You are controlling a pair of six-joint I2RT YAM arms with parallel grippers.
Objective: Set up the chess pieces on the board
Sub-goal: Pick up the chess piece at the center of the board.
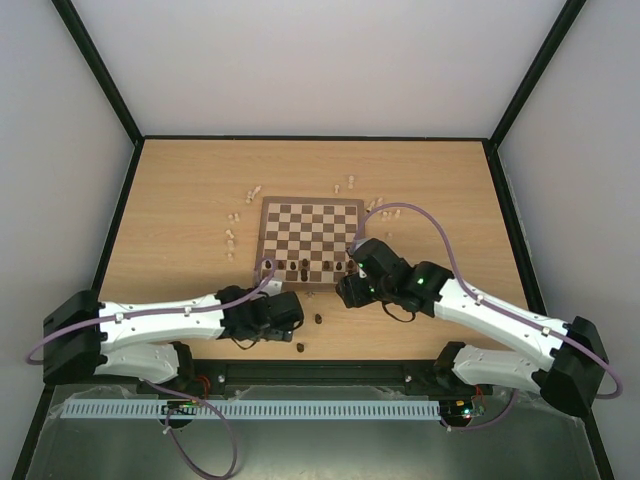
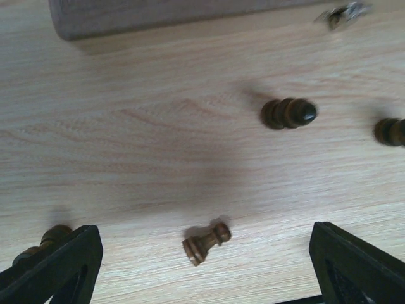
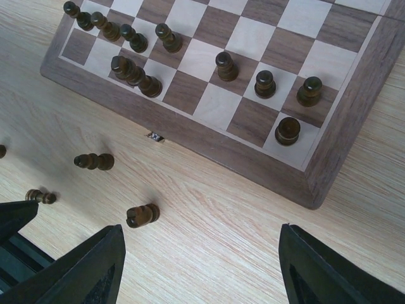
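Hanging low over the table point(image 1: 170, 220), the left gripper point(image 2: 205, 229) is holding its fingers wide apart with nothing in them. A small brown pawn point(image 2: 206, 243) is lying on its side between them, touching neither. Three more dark chess pieces point(image 2: 288, 114) are lying loose on the wood around it, one half hidden behind a finger. Just to the right, the right gripper point(image 3: 201, 231) is also standing spread and empty, hovering over bare wood by the near right corner of the board point(image 3: 253, 159). Beyond the grippers the board is lying flat in the middle of the table. Dark pieces point(image 3: 264, 83) are standing on its two nearest rows, more of them toward its left side. A little metal clasp point(image 3: 155, 136) is showing at its near edge. Farther off, pale pieces point(image 1: 232, 240) are lying scattered on the table to the left of the board and past its far edge.
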